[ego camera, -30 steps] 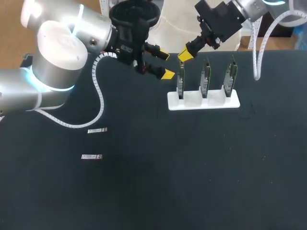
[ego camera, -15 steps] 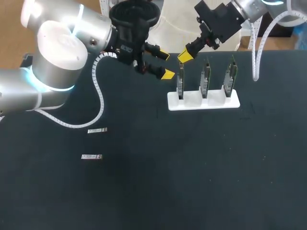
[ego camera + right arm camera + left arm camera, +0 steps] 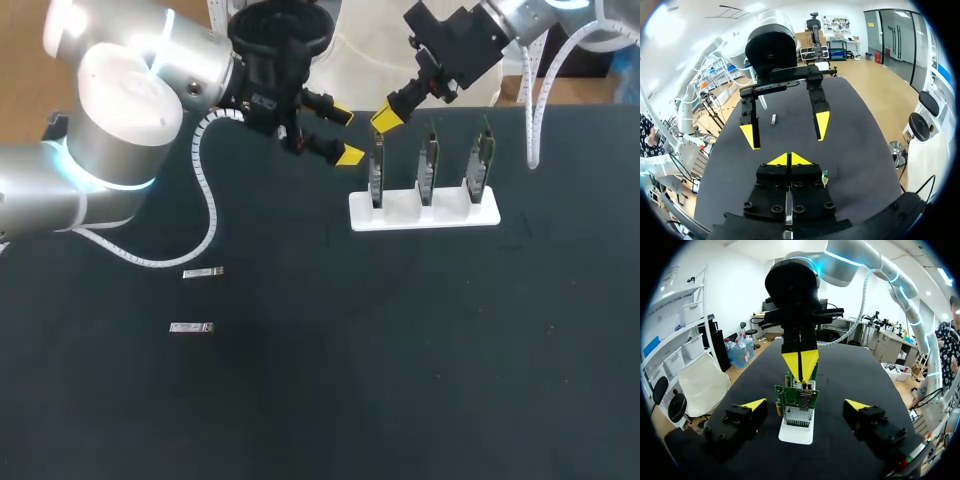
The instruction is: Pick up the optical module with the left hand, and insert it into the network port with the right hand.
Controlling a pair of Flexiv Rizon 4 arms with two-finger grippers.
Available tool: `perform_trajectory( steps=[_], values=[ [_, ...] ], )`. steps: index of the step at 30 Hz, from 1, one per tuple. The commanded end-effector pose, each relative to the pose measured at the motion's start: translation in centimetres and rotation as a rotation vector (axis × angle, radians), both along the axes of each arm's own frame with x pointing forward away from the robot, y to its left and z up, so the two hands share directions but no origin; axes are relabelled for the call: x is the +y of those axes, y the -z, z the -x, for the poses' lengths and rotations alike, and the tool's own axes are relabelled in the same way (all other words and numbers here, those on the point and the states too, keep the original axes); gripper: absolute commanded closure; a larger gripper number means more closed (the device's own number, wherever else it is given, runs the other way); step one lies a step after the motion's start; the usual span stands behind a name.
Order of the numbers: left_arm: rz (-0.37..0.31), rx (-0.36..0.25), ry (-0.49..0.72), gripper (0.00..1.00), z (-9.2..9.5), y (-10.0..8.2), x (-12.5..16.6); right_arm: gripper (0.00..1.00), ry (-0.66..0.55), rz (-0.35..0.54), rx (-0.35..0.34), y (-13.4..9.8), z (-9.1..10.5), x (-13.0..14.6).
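Note:
Two small silver optical modules (image 3: 203, 271) (image 3: 190, 327) lie on the black table at the left, far from both grippers; one module (image 3: 773, 119) shows beyond the left gripper in the right wrist view. A white rack (image 3: 423, 212) holds three upright green port boards (image 3: 377, 172). My left gripper (image 3: 344, 135) hovers open and empty just left of the rack, facing the nearest board (image 3: 799, 402), which stands ahead of and between its fingers (image 3: 754, 404). My right gripper (image 3: 385, 118) is shut with nothing in it, its tips just above that board (image 3: 800, 362). The two grippers face each other across it (image 3: 786, 130).
The left arm's white ribbed cable (image 3: 205, 200) droops onto the table near the modules. The rack base (image 3: 796, 432) sits at the back right of the black table (image 3: 400, 350). The right arm's cable (image 3: 535, 120) hangs at the far right.
The right arm's wrist has stayed in place. The left arm, the modules and the rack are where they were.

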State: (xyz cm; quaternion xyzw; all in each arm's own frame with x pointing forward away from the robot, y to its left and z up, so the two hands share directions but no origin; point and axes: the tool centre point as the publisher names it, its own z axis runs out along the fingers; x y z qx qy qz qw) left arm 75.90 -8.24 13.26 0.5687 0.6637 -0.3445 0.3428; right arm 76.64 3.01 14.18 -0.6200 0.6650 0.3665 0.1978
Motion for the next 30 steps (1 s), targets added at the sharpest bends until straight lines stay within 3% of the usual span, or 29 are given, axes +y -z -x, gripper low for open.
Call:
perform_trajectory(
  steps=[1,23,30],
  values=[
    [-0.005,0.004,0.002,0.00,-0.2,0.0,-0.1,1.00,0.001,0.001,0.003,1.8,0.4,-0.2],
    [-0.005,0.004,0.002,0.00,-0.2,0.0,-0.1,1.00,0.014,0.021,0.012,2.9,1.0,-0.6],
    [-0.005,0.004,0.002,0.00,-0.2,0.0,-0.1,1.00,0.018,-0.018,0.014,2.1,1.0,-0.7]
  ],
)
